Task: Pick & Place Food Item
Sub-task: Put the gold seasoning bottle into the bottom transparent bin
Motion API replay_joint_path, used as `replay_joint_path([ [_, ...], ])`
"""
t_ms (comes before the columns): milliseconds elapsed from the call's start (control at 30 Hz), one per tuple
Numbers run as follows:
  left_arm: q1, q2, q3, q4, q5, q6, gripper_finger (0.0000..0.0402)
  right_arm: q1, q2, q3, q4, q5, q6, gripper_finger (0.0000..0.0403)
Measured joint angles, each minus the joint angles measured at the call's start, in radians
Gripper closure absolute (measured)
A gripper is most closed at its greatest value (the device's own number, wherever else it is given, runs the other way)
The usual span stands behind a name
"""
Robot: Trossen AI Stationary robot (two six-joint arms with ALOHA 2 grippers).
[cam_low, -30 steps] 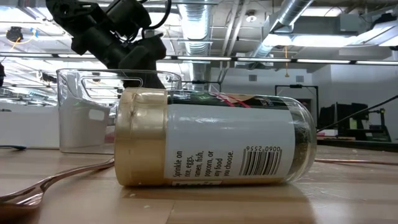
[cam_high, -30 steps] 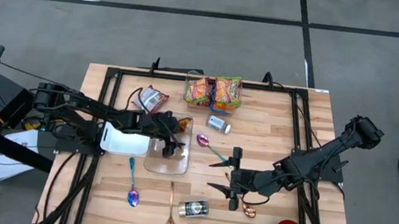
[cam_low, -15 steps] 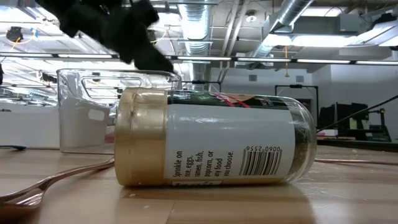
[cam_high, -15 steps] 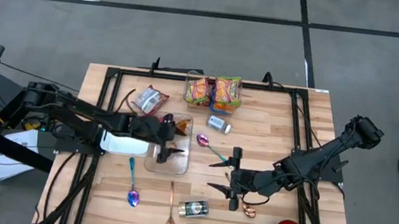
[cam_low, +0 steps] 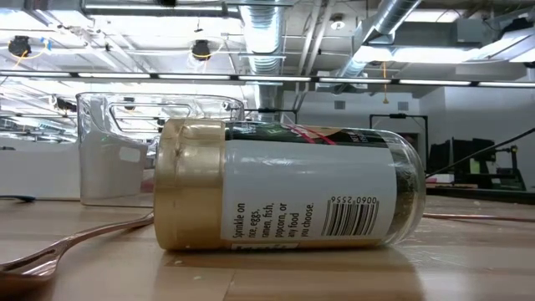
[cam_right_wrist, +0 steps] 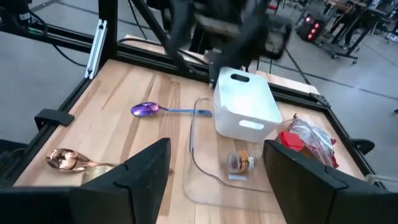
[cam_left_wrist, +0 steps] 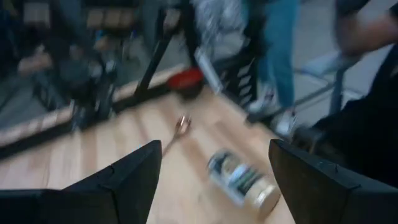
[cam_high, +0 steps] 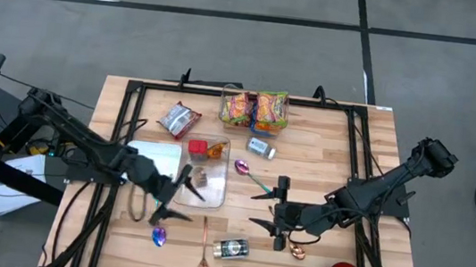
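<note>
Pale wooden table [cam_high: 326, 152], clear plastic container [cam_high: 201, 183]

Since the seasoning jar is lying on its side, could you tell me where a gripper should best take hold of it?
Probably the middle of the seasoning jar, from straight above, fingers across its round body. It lies flat, gold cap toward the left arm's side.
</note>
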Motion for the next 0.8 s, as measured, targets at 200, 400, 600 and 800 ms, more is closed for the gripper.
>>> replay_joint_path([
  [200,-0.145,-0.073,0.000,0.069,0.000,0.117,0.0112,0.000,0.000,0.000,-0.043,-0.084,0.003,0.0153],
  [400,-0.283,-0.100,0.000,0.120,-0.156,0.239,0.0112,0.006,0.023,0.001,-0.039,-0.243,0.026,0.0153],
  [600,-0.348,-0.083,0.000,0.119,-0.598,0.331,0.0112,0.019,0.087,0.001,-0.010,-0.265,0.019,0.0153],
  [800,-0.351,-0.082,0.000,0.084,-0.674,0.333,0.0112,0.023,0.166,0.011,-0.015,-0.266,0.018,0.0153],
])
